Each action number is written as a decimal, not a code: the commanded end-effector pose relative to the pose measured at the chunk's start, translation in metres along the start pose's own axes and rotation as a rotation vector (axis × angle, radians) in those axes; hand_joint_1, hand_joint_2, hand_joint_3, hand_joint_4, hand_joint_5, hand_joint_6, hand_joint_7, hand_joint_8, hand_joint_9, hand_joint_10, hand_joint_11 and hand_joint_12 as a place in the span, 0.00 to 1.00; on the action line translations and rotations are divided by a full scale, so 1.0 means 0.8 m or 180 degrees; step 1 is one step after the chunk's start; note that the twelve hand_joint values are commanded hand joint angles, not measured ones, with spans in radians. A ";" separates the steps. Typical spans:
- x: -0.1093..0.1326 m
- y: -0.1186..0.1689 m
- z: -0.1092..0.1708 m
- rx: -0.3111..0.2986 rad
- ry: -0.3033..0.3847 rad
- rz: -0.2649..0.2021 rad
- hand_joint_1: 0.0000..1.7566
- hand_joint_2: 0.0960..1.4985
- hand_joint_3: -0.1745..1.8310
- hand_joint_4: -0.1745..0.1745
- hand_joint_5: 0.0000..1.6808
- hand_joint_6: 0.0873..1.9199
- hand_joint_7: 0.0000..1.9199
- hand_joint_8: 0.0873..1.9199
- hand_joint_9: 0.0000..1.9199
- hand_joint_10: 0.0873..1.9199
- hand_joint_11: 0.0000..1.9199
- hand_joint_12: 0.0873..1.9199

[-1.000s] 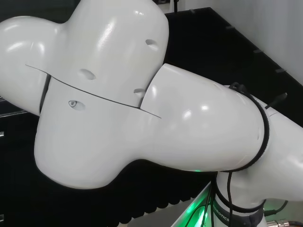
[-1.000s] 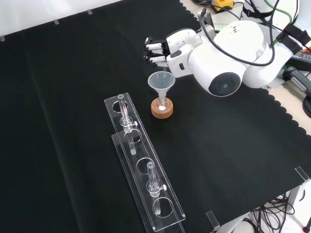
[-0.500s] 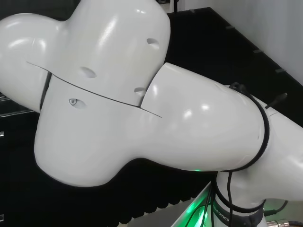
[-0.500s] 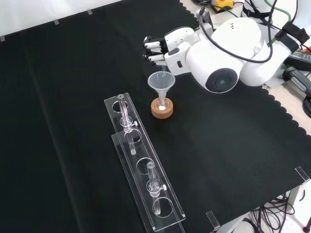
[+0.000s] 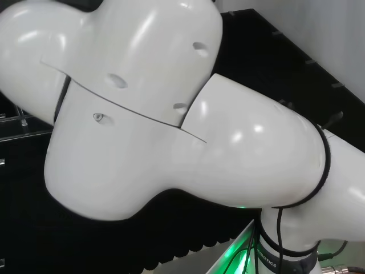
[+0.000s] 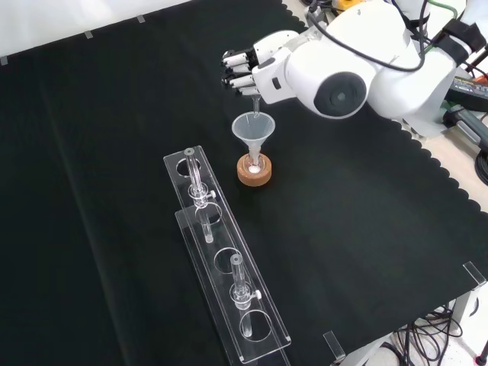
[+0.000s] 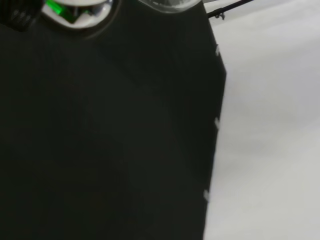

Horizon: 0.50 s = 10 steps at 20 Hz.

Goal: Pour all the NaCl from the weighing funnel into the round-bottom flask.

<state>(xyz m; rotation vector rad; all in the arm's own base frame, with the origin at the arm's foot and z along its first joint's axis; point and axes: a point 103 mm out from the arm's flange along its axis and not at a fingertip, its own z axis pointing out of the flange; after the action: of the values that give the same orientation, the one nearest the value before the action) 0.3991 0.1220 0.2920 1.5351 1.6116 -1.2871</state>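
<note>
One clear funnel (image 6: 252,130) stands with its stem in the round-bottom flask (image 6: 254,164) on a cork ring (image 6: 254,174) near the middle of the black cloth (image 6: 114,114) in the front view. At about 12 o'clock from it hangs the hand (image 6: 242,70), fingers curled around a thin clear piece pointing into the funnel's mouth; I cannot tell if it is the weighing funnel. At 7 o'clock lies a clear rack (image 6: 229,278) holding small tubes

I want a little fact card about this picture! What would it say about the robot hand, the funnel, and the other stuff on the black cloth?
hand: the hand hovers above the funnel, fingers curled round a thin clear piece
funnel: the clear funnel stands upright, stem down in the flask
flask: sits on a cork ring; some white shows inside the ring
rack: a clear rack lies in front, holding small glass pieces
cloth: black cloth
</note>
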 end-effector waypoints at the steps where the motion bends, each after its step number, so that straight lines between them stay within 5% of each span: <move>1: -0.017 -0.001 0.002 -0.0031 0.0641 -0.0089 0.63 0.43 0.39 1.00 0.74 0.33 0.30 0.32 0.48 0.17 0.34 0.58; 10: -0.042 0.002 0.014 -0.0035 0.1195 -0.0119 0.63 0.43 0.39 1.00 0.74 0.34 0.30 0.32 0.48 0.17 0.34 0.58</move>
<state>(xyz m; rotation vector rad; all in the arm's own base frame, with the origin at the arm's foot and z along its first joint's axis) 0.4027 0.1040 0.3149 1.7480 1.7755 -1.1327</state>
